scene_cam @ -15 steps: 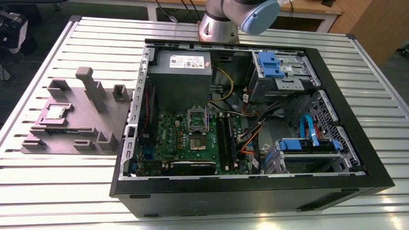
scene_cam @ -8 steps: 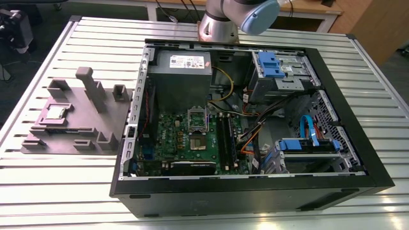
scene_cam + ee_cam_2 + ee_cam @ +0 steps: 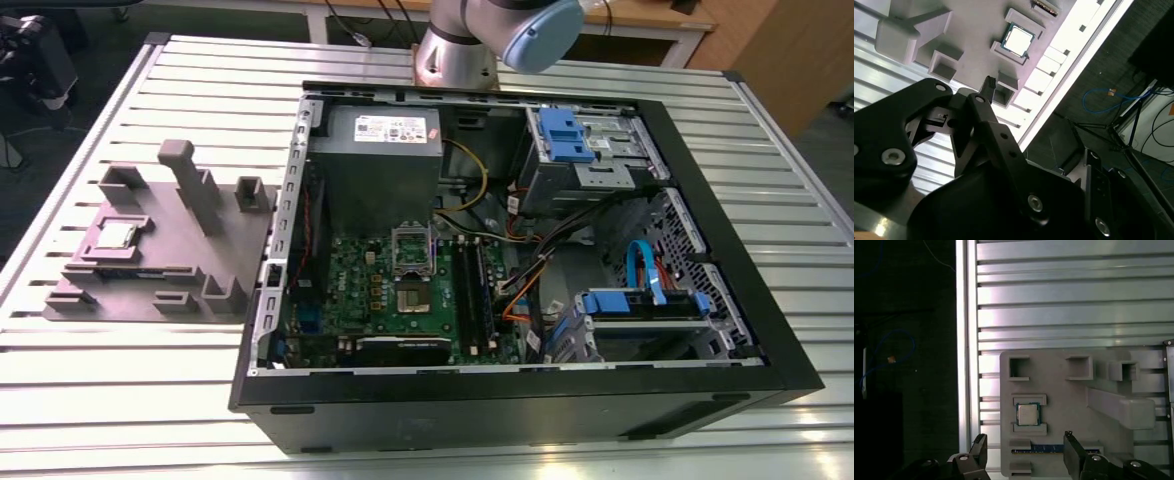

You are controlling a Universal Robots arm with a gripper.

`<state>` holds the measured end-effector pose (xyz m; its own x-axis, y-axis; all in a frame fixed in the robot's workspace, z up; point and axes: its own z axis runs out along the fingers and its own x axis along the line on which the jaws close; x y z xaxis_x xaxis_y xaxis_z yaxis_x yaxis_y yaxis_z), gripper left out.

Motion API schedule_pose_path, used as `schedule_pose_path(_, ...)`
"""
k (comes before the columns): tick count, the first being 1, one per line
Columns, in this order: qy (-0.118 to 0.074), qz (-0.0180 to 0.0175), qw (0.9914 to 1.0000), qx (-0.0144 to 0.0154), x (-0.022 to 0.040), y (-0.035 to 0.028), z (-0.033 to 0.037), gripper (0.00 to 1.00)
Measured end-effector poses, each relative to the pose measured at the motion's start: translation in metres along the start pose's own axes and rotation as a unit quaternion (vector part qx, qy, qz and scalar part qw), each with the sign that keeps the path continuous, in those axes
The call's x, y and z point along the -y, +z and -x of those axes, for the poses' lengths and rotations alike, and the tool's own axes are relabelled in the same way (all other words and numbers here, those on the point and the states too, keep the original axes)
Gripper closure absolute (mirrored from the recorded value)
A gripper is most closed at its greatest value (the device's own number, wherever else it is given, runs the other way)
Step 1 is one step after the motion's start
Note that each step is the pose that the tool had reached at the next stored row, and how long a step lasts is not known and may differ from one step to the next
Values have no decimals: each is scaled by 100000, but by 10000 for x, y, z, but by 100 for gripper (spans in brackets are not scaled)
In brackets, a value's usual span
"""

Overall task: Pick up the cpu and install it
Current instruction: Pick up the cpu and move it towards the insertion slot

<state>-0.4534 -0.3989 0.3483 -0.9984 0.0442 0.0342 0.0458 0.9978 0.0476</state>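
Observation:
The cpu (image 3: pixel 118 235) is a small silvery square lying flat in a recess of the grey block (image 3: pixel 167 255), at the exterior view's left beside the case. Both wrist views look down on the cpu (image 3: pixel 1027 414) (image 3: pixel 1016 40) from well above. My gripper (image 3: pixel 1025 446) is open, its two black fingertips (image 3: pixel 979 446) set wide apart with nothing between them, hovering apart from the chip. The green board (image 3: pixel 400 290) lies inside the open computer case, with its metal socket frame (image 3: pixel 411 248) near the middle.
The black case (image 3: pixel 534 400) lies open on a slatted metal table (image 3: pixel 160 400), holding a power supply (image 3: pixel 380 135), blue drive bays (image 3: pixel 567 135) and cables. The grey block carries upright posts (image 3: pixel 180 175) and a memory stick (image 3: pixel 1054 448). The table edge (image 3: pixel 961 340) borders dark floor.

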Motion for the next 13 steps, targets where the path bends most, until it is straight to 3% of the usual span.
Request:
schedule_pose_path(5,-2844,-95,99959,-128,0,6,0,29)
schedule_pose_path(13,-2884,-100,99958,-139,0,17,1,29)
